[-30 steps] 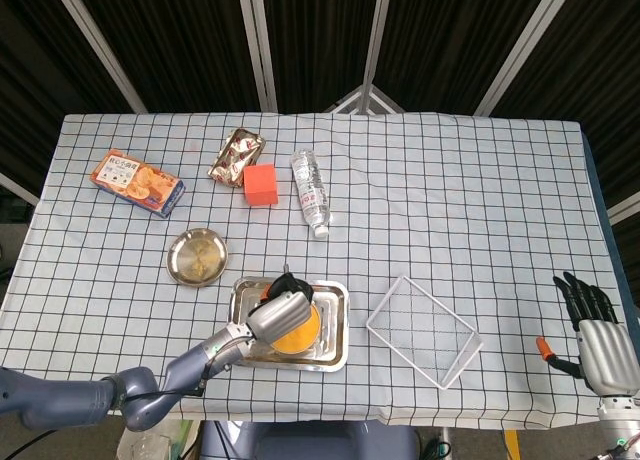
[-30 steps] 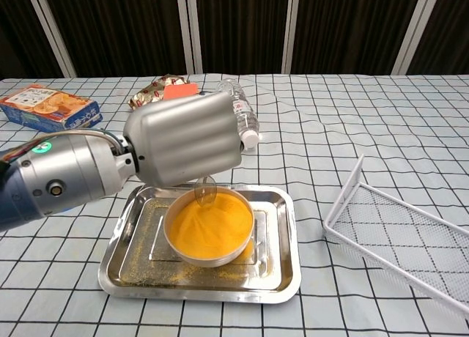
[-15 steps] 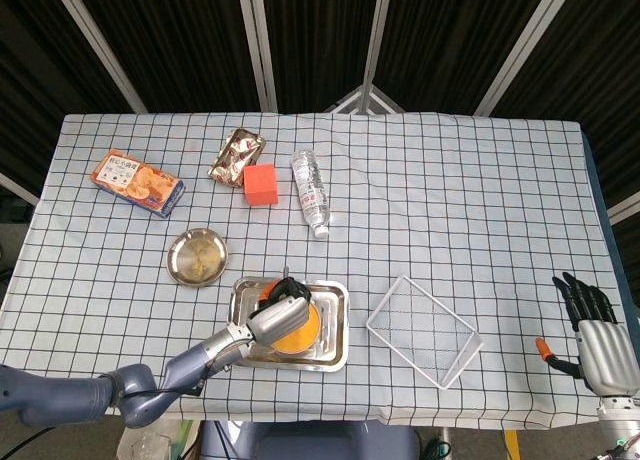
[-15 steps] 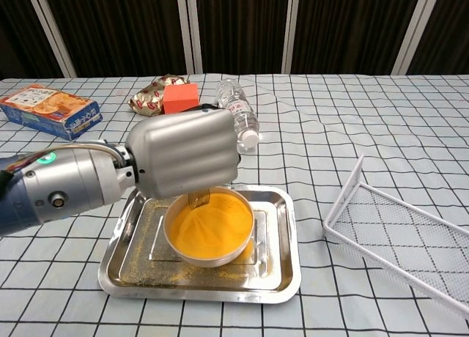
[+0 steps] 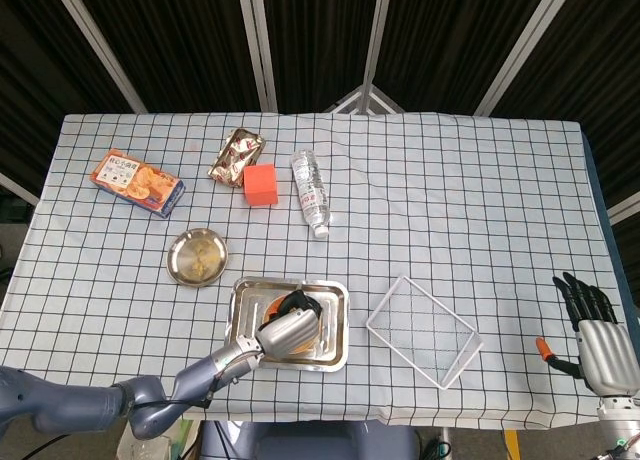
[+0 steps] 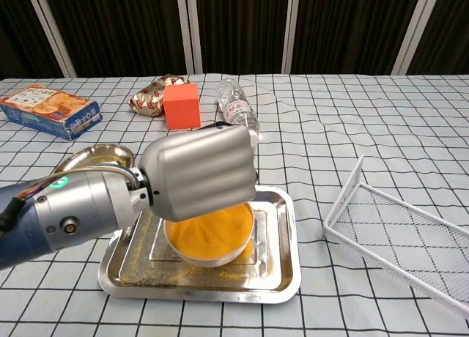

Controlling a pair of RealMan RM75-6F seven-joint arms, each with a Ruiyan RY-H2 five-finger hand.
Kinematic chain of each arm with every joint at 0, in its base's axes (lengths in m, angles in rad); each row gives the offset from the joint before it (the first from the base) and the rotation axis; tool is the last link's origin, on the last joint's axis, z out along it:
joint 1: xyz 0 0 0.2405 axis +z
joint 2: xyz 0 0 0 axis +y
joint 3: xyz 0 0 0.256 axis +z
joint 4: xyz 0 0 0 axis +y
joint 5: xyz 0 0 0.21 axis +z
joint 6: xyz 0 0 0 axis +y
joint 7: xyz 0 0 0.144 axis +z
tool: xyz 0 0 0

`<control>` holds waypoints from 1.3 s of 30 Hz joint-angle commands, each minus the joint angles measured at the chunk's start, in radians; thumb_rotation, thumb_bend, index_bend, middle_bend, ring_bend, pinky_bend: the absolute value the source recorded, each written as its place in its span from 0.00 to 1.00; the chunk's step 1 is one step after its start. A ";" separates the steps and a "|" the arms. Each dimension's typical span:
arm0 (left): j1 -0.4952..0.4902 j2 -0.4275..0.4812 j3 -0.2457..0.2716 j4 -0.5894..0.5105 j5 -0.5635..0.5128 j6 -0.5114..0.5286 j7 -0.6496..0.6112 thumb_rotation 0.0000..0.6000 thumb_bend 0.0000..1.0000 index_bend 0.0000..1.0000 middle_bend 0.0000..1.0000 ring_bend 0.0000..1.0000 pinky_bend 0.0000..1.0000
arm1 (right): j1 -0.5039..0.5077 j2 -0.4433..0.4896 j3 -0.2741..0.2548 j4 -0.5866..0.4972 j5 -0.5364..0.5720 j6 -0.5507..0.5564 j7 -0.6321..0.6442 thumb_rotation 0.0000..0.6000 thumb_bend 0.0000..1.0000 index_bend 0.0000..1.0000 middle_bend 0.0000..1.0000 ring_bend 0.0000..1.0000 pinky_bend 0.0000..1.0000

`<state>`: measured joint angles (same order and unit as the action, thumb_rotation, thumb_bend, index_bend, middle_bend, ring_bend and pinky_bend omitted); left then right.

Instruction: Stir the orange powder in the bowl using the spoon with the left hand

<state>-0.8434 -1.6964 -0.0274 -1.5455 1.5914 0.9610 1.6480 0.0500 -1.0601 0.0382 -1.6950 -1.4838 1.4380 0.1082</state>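
Orange powder [image 6: 212,231] fills the bowl [image 6: 209,253], which stands in a steel tray [image 6: 282,260] near the table's front edge. Grains of powder dust the tray floor around the bowl. The left hand [image 6: 199,170] hangs right over the bowl, its silver back turned to the chest camera and its fingers curled under, so it covers the bowl's rear half. The spoon is hidden behind the hand in both views, and whether the hand grips it cannot be told from here. In the head view the left hand [image 5: 288,331] covers most of the bowl [image 5: 272,308], with only a sliver of orange showing at its upper left.

A round metal dish [image 5: 196,257] lies just beyond the tray's left corner. A wire basket [image 5: 423,331] sits to the right of the tray, apart from it. Farther back on the checked cloth [image 5: 450,200] are a water bottle [image 5: 311,192] lying on its side, an orange block [image 5: 261,185] touching a foil packet [image 5: 235,156], and a biscuit box [image 5: 137,182] at the far left.

The right hand [image 5: 594,330] hovers over the table's front right corner, fingers spread and holding nothing.
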 commanded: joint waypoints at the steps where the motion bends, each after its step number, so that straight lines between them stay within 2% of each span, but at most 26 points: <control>1: 0.005 -0.014 -0.002 -0.002 -0.001 0.006 -0.001 1.00 0.81 0.84 1.00 0.92 0.96 | 0.000 0.000 0.000 0.000 0.000 0.000 0.000 1.00 0.36 0.00 0.00 0.00 0.00; 15: -0.001 -0.031 -0.034 -0.045 -0.007 0.011 0.020 1.00 0.81 0.84 1.00 0.92 0.96 | 0.000 0.001 0.000 -0.001 0.001 -0.001 0.001 1.00 0.36 0.00 0.00 0.00 0.00; 25: 0.004 -0.019 -0.033 -0.066 -0.006 0.017 0.023 1.00 0.80 0.84 1.00 0.92 0.96 | 0.000 0.001 0.001 -0.001 0.003 -0.001 0.001 1.00 0.36 0.00 0.00 0.00 0.00; 39: 0.035 0.099 -0.017 -0.126 0.017 0.052 -0.009 1.00 0.81 0.84 1.00 0.92 0.96 | 0.000 0.000 0.001 -0.001 0.005 -0.003 -0.004 1.00 0.36 0.00 0.00 0.00 0.00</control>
<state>-0.8128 -1.6054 -0.0458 -1.6672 1.6060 1.0084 1.6440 0.0503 -1.0604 0.0391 -1.6955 -1.4792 1.4354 0.1039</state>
